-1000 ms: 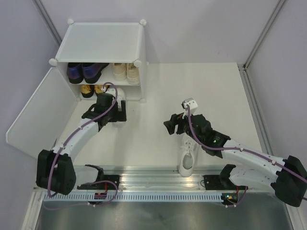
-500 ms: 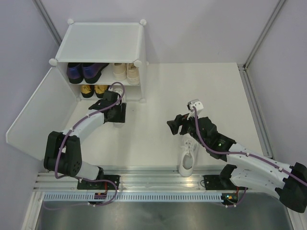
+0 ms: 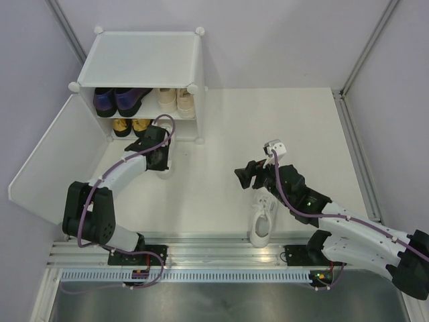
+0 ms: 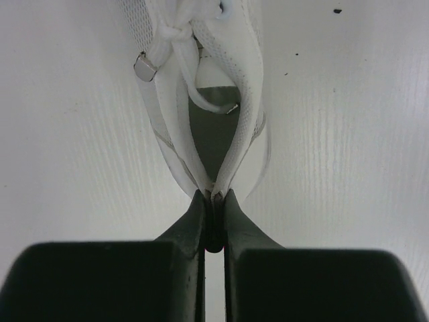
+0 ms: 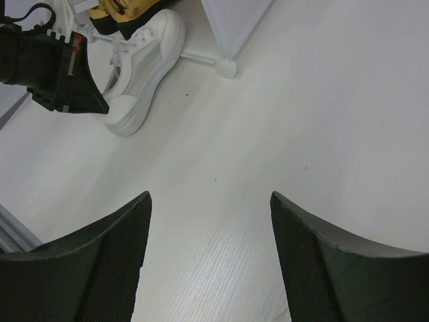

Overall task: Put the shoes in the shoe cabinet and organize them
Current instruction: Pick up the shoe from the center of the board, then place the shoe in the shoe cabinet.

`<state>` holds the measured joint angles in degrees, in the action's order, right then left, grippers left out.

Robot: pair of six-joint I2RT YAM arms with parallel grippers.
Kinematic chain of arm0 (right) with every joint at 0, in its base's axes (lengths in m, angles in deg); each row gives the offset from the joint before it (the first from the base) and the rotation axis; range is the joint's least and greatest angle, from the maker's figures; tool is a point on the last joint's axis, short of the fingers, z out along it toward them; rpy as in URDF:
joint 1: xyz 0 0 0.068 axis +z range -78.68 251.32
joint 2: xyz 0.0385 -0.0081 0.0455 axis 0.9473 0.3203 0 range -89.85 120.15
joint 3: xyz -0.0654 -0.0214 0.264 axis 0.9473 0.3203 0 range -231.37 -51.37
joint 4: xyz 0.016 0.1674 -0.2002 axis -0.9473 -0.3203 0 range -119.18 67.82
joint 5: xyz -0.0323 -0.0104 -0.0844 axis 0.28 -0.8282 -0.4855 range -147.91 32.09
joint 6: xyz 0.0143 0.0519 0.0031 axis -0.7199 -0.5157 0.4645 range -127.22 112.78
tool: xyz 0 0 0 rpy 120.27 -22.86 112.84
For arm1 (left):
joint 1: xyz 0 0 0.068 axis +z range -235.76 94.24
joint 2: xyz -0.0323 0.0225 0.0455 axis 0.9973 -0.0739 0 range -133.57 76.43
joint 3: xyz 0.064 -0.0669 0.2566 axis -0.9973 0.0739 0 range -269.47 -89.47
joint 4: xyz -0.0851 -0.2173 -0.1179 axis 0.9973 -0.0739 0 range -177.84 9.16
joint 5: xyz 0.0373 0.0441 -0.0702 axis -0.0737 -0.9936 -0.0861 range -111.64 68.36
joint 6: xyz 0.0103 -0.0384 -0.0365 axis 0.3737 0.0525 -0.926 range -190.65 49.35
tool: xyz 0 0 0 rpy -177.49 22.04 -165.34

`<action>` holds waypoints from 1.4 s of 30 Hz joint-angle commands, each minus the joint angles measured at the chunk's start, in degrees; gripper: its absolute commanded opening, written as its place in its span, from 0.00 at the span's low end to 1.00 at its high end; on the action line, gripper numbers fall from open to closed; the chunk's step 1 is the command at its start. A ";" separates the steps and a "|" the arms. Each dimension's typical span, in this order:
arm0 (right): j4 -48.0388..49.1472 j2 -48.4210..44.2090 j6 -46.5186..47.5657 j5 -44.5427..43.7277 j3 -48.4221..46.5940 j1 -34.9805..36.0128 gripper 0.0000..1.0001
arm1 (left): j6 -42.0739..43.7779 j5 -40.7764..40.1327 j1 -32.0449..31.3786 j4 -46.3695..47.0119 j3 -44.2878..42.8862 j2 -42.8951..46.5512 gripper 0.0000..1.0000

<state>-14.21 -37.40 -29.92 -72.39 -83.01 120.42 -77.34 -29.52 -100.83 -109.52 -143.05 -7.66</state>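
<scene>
White sneaker (image 4: 244,114) — heel rim nipped inside left pincer (image 4: 213,201).

Left gripper (image 4: 214,196) pinched; right gripper (image 5: 209,198) wide.

The sneaker (image 4: 242,80) is white mesh cloth; its flat woven laces (image 4: 164,87) end in shiny metal tips. The table (image 4: 348,134) is matt white, finely grained. The far loafers (image 3: 115,100) are glossy purple.

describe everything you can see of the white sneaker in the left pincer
The white sneaker has mesh sides, a thick white sole, white laces with metal-looking tips and a grey insole. It stands upright on the table, just in front of the shoe cabinet. The left pincer is shut on its heel collar.
</scene>
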 commanded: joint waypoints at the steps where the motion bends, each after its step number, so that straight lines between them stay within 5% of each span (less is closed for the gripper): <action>1: 0.65 -0.68 0.20 -0.81 0.26 -0.23 0.75 | 2.83 -4.86 0.30 0.91 -4.25 0.77 0.02; 10: 0.65 -1.03 0.20 -0.72 0.35 -0.15 0.75 | 6.61 -10.58 0.30 1.44 -10.57 0.25 0.02; 42: 0.47 1.43 0.46 -1.43 0.00 -0.23 0.75 | 15.49 -0.56 5.31 13.48 -20.86 -12.93 0.02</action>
<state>-14.28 -36.60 -29.90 -72.89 -82.88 120.31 -64.43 -31.38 -95.74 -103.36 -160.27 -20.65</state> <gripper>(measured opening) 0.749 0.067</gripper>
